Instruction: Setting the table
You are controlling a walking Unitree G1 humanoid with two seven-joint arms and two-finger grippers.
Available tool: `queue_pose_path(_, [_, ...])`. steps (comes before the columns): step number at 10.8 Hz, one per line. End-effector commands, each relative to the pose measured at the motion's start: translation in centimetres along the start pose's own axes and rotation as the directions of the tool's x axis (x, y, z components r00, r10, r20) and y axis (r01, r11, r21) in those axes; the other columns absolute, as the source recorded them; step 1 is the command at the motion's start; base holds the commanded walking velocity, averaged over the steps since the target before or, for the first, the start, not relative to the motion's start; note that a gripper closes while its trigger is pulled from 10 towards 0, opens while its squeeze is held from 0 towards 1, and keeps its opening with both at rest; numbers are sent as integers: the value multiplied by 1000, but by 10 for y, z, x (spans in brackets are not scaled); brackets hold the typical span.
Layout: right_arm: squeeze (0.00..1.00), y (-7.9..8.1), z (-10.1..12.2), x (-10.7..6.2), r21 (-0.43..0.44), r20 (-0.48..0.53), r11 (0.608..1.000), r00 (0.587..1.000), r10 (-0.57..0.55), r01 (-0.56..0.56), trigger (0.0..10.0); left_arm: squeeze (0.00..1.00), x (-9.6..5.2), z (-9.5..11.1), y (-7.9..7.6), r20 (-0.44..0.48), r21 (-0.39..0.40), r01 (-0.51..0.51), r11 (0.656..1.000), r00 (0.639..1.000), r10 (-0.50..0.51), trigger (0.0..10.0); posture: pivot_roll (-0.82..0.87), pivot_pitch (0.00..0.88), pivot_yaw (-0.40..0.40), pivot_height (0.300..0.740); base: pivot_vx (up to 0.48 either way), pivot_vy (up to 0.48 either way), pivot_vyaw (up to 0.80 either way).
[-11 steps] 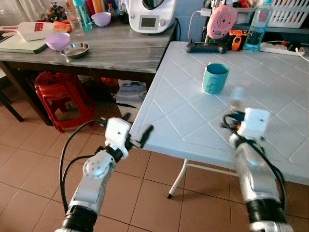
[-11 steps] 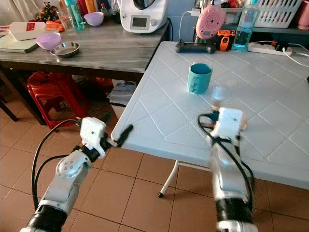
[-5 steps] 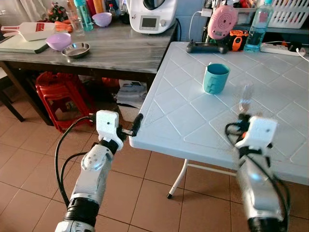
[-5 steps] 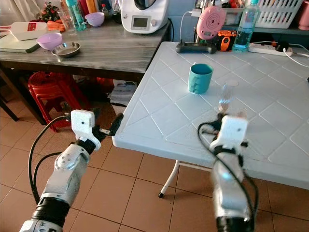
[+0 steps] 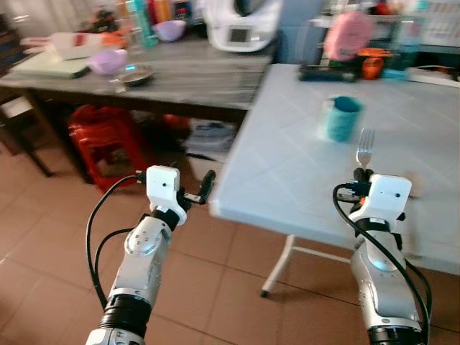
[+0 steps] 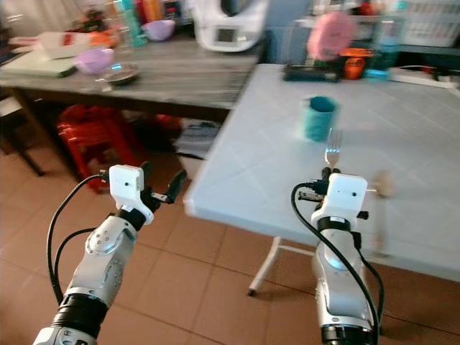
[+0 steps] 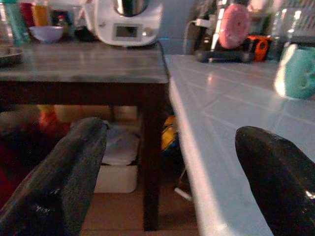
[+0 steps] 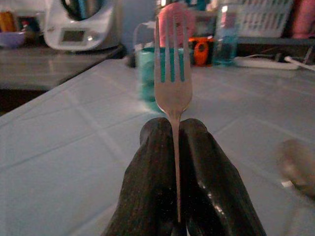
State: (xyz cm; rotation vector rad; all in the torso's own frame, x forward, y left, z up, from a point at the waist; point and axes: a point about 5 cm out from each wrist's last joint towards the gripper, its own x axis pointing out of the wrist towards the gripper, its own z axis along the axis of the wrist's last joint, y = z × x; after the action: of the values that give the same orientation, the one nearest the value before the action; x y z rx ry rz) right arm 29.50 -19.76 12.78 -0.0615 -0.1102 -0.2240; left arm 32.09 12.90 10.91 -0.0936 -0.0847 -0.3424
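My right gripper [image 5: 361,172] is shut on the handle of a silver fork [image 5: 364,147]. It holds the fork upright, tines up, at the near edge of the white plastic table [image 5: 287,165]. In the right wrist view the fork [image 8: 172,73] stands between the closed fingers [image 8: 147,172], with a teal cup [image 8: 147,73] behind it. The teal cup [image 5: 343,118] sits further in on the table. My left gripper [image 5: 198,190] is open with nothing in it, just off the table's near left corner. The left wrist view has its spread fingers [image 7: 59,182] on either side of the table edge [image 7: 197,147].
A grey wooden table [image 5: 180,65] stands to the left, carrying a steel bowl [image 5: 134,74], a purple bowl [image 5: 108,61] and a white kitchen machine [image 5: 241,25]. Under it is a red stool [image 5: 100,136]. A small brownish object [image 6: 384,183] lies right of the fork. Tiled floor lies below.
The whole picture has shifted right and blurred, so the camera has moved. The right gripper has kept its hold on the fork, which now stands clearly upright. The left gripper has stayed open by the corner.
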Motion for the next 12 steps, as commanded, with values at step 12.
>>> queue_pose_path(12, [0,1,7,6,13,19,1000,1000,-3,2,10000,0,0,-1,5,2,35,-8,999,1000,8,10000,44,3,97,740,0,410,-170])
